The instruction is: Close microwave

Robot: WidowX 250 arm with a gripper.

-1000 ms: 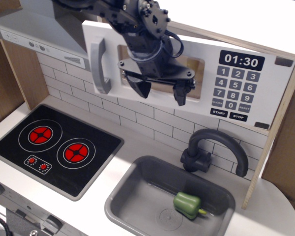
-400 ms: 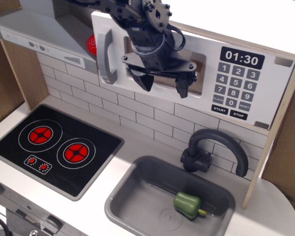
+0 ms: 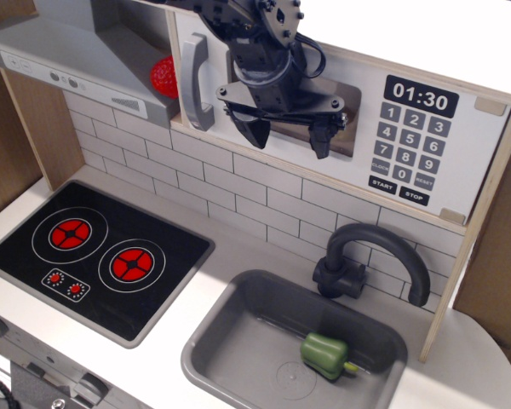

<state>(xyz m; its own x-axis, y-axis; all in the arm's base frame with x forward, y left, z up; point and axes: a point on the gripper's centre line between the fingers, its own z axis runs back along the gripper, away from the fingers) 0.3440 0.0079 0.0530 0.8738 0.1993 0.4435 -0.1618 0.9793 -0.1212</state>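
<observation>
Single view: the microwave [image 3: 341,111] sits high on the back wall, above the faucet [image 3: 370,256] and just right of the range hood [image 3: 68,51]. Its white door [image 3: 196,51] looks nearly flush with the cabinet, and a red object [image 3: 162,77] sits on the range hood, outside the microwave's left side panel. The gripper [image 3: 285,136] hangs in front of the microwave's window with fingers spread and nothing held. Risk, as judged: a spread finger could catch the handle or window edge on withdrawal and pull the door open.
</observation>
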